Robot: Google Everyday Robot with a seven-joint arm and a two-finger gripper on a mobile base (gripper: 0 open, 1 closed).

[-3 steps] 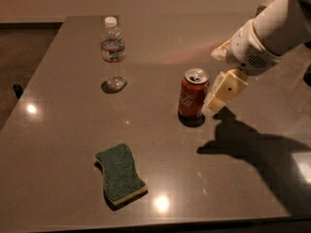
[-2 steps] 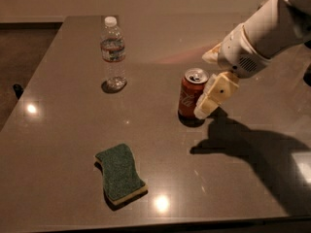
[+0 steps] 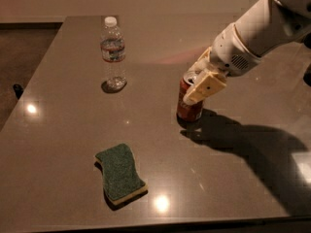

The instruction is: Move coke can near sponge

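Here, hand (image 3: 192, 86) around coke can (image 3: 188, 109) top.

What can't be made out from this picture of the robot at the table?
Camera view:
- Coke can: much of its top and logo is covered by the claw, which sits at the can's upper half.
- Robot arm: cut off by the top and right edges, so its base is out of view.
- Water bottle: label print too small to read.
- Table: right side cut off by the edge.
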